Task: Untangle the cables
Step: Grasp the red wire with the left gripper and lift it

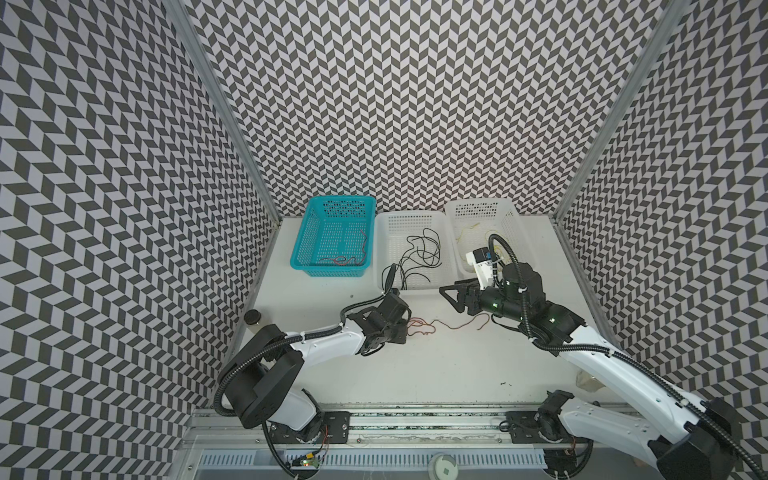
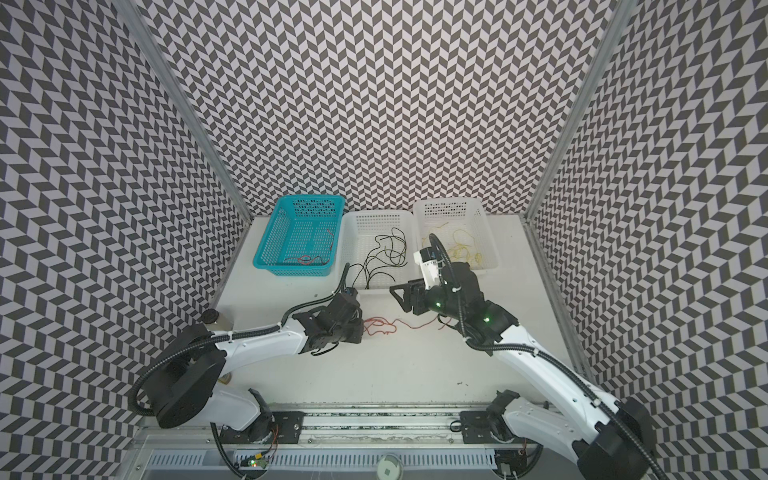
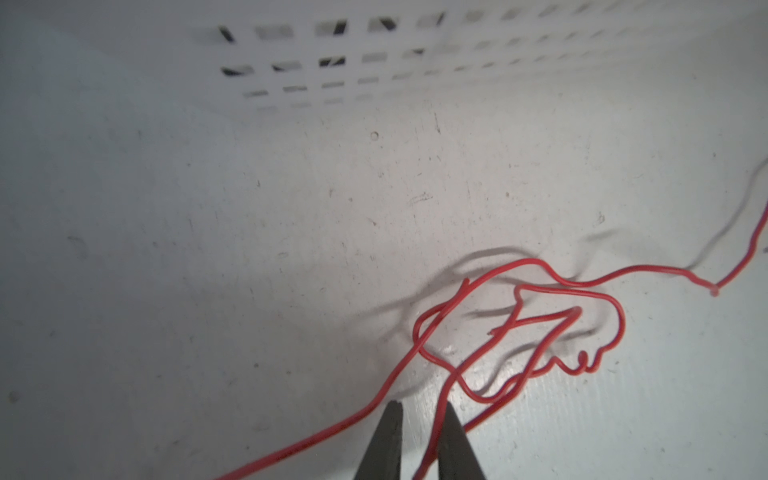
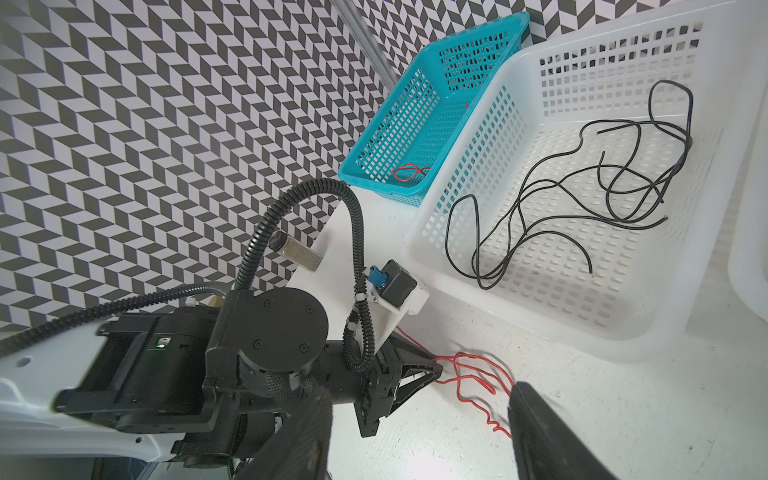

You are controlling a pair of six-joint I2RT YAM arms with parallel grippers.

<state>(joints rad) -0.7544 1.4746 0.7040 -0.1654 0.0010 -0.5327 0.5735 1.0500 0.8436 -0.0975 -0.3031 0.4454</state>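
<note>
While black cables (image 1: 419, 253) already lie inside the middle white basket (image 1: 409, 214), with red cables (image 1: 345, 261) in the teal basket (image 1: 300, 241) beside it and yellow cables (image 2: 461, 250) in the white basket (image 1: 484, 203) on its other side, a red tangle (image 3: 519, 332) is left on the table (image 1: 415, 374) just before it. The sorting is judged mostly done. The left gripper (image 3: 422, 409) is nearly pressed together about a red strand; a firm pinch cannot be told. The right gripper (image 1: 451, 297) is spread and empty near that basket's front corner.

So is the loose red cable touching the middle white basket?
Apart: a top view shows bare table between the red cable and the middle white basket.
</note>
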